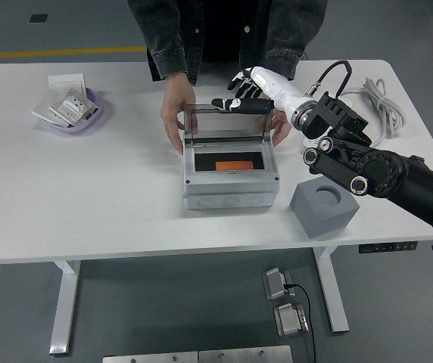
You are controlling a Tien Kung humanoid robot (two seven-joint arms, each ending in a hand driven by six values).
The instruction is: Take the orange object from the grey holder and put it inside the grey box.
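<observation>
1. Progress check: the orange object [233, 165] is already lying flat inside the grey box [231, 189] at frame center, so the main part of the job looks done to me.
2. The grey holder [322, 207], lower right of the box, has an empty round recess on top, which fits with that.
3. The right hand [244, 97] is just above the top edge of the box's upright clear lid [225, 122], upper center of the frame. Fingers are stretched out fairly straight and loosely together, not pinching anything. Can't tell if it's actually touching the lid.
4. What's left, if anything: maybe closing the lid, and pulling the arm clear. That's a guess, the task line only asks for the placing.
5. A person at the far side has one hand [174, 113] on each side of the box, apparently steadying it.
6. Left arm isn't visible at all.
7. Labels/writing: nothing readable on the box or holder. The purple bowl [79, 121] at upper left holds some printed packets, too small to read.
8. A coiled white cable [378, 104] lies at the upper right.
</observation>
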